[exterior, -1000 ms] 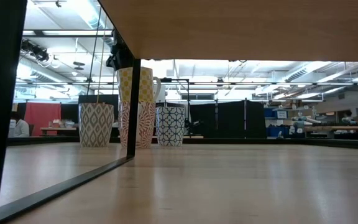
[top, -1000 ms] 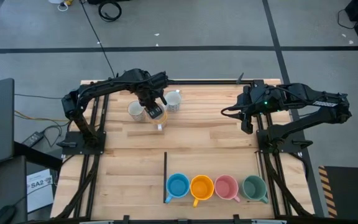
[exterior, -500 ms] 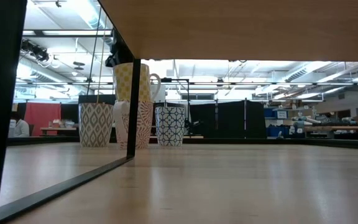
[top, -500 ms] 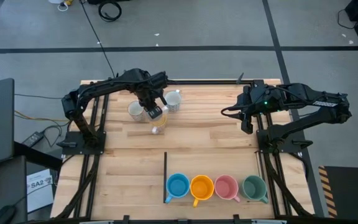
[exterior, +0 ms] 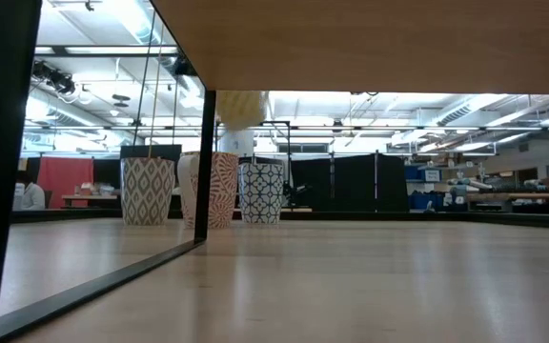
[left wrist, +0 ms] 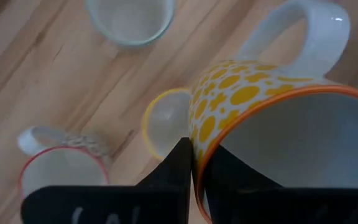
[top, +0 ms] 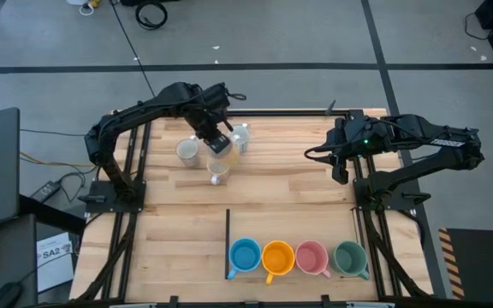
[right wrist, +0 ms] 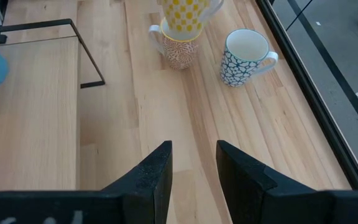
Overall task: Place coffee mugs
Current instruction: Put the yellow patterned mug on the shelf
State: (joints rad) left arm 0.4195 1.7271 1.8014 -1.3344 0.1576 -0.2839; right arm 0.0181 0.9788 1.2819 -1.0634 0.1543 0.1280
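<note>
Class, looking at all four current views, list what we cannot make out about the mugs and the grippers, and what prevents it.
- Yellow-dotted mug: the high view shows the left gripper covering it.
- Its upper part: cut off by the shelf's underside in the low view.
- Right gripper: empty, over bare wood.

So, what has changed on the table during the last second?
The left gripper, shut on the yellow-dotted mug, raised it higher over the patterned mugs and shifted it toward the table's back edge. The right gripper, open, and the four coloured mugs stayed put.

Yellow-dotted white mug (left wrist: 272,118), orange rim
</note>
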